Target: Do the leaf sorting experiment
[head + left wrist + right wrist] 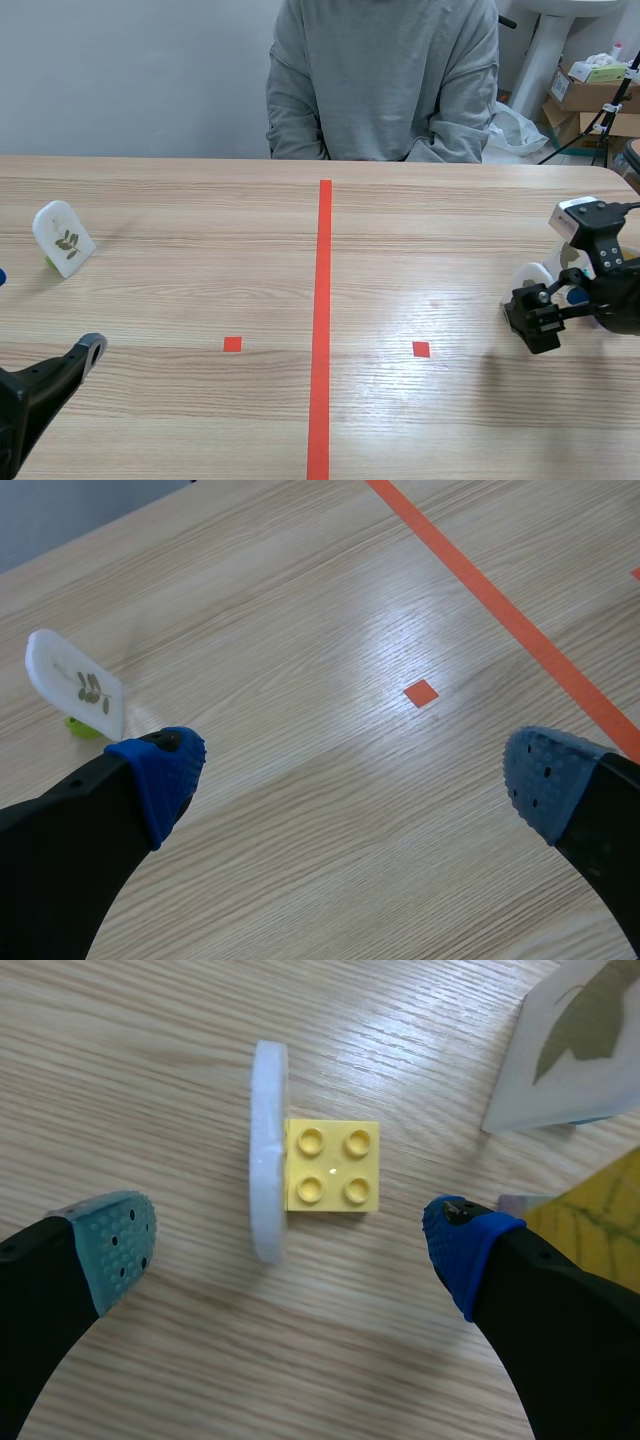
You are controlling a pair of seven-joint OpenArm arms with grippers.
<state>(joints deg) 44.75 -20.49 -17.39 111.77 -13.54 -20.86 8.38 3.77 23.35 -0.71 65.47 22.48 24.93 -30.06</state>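
Wide open, the right gripper [288, 1240] hangs over a white card [268, 1150] upright against a yellow brick [332, 1165] at right; the left gripper [355, 770], equally spread, sits near left, a leaf card [63, 238] standing farther off.

White card [63, 238] with leaf sprig, upright, leaning back on green base [80, 725], far left. Second white card [268, 1150] upright, edge-on, touching yellow brick [332, 1165]. Third leaf card [570, 1050] nearby.

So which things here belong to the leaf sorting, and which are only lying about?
Job: leaf card on green base; white card on yellow brick; another leaf card.
Lying about: cardboard boxes; plastic bag.
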